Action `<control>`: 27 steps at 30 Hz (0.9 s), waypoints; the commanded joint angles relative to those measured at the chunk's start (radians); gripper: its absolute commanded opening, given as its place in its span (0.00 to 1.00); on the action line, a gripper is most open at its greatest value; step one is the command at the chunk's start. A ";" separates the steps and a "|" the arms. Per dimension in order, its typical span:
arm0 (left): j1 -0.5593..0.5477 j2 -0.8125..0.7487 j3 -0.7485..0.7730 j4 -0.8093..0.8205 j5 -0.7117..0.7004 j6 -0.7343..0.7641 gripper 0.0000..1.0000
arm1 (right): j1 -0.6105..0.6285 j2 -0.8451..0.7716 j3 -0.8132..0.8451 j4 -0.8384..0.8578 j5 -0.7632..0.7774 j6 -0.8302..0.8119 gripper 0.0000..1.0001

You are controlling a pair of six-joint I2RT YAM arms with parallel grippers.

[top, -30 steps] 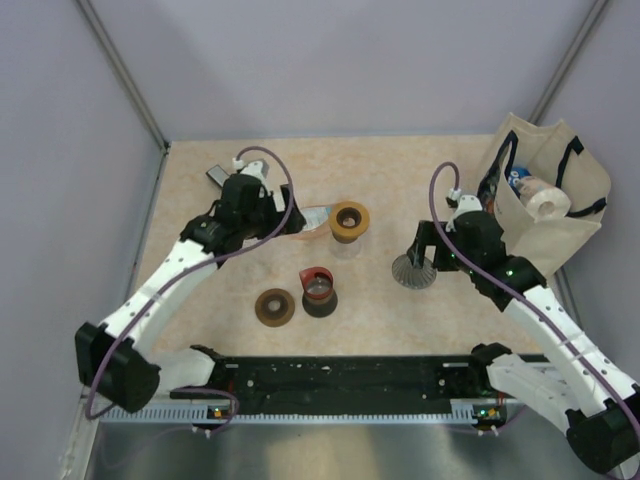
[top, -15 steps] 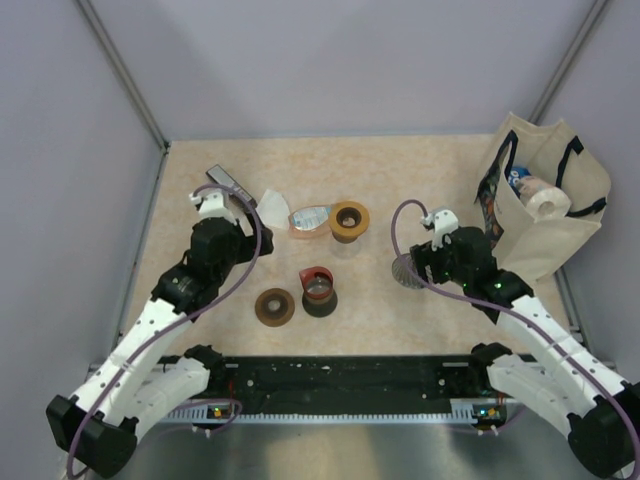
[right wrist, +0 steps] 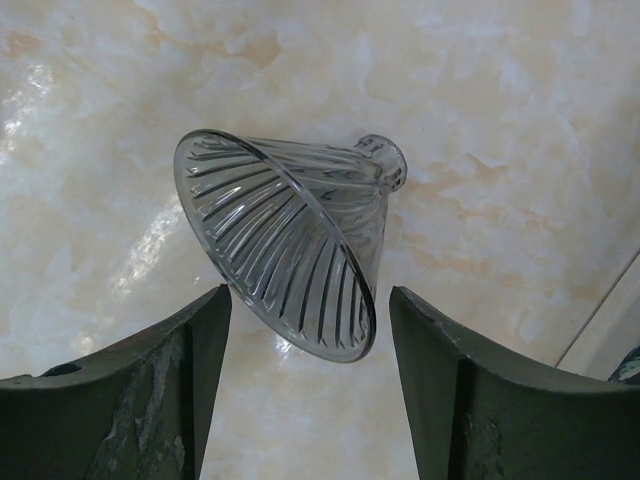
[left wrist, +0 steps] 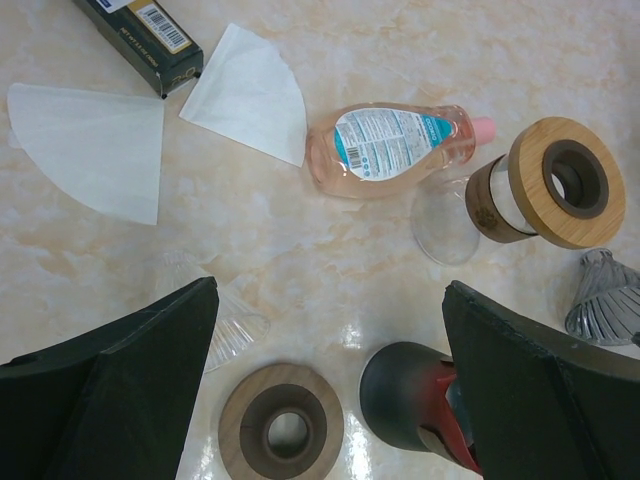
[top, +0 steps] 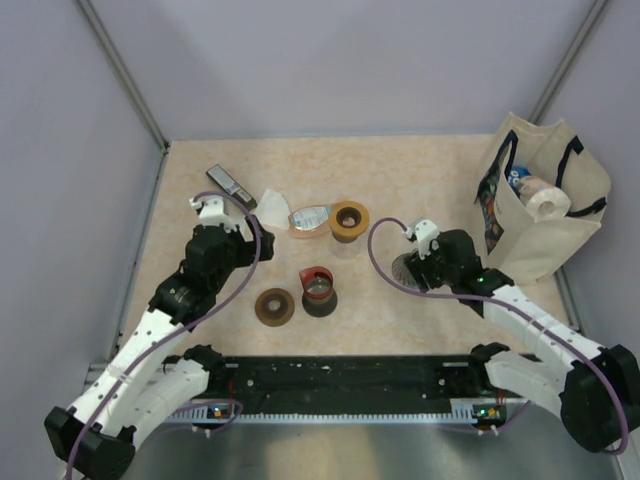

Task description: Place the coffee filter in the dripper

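Observation:
Two white paper coffee filters (left wrist: 245, 105) lie flat near the back left, one (top: 272, 207) also showing in the top view. A grey ribbed glass dripper (right wrist: 290, 240) lies on its side, right of centre (top: 402, 267). My right gripper (right wrist: 310, 300) hangs over it. Its jaws stand either side of the wide rim with a gap on each side. My left gripper (left wrist: 330, 300) is wide open and holds nothing, high above the wooden ring and the dark cup. A clear glass cone (left wrist: 225, 325) lies by its left finger.
A pink bottle (top: 310, 216) and a wooden-collared glass dripper (top: 349, 220) lie behind centre. A wooden ring (top: 274, 307) and a black-and-red cup (top: 318, 290) sit in front. A dark box (top: 230, 185) is at the back left. A cloth bag (top: 545, 215) stands at the right.
My left arm has pulled back from the bottle toward the near left. My right gripper has come down over the grey dripper and its jaws have narrowed around the rim.

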 commanded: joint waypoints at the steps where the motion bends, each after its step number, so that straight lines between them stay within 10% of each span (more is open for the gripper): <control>1: 0.005 -0.028 -0.002 0.056 0.021 0.017 0.99 | 0.009 0.034 -0.029 0.153 0.064 -0.058 0.64; 8: 0.005 -0.023 0.000 0.050 0.003 0.011 0.99 | 0.012 0.062 -0.079 0.281 0.083 -0.099 0.49; 15: 0.003 -0.017 0.007 0.037 -0.016 0.008 0.99 | 0.011 0.056 -0.060 0.293 0.096 -0.084 0.00; 27: 0.003 -0.016 0.017 0.024 -0.029 -0.006 0.99 | 0.011 0.076 0.455 -0.303 0.239 0.506 0.00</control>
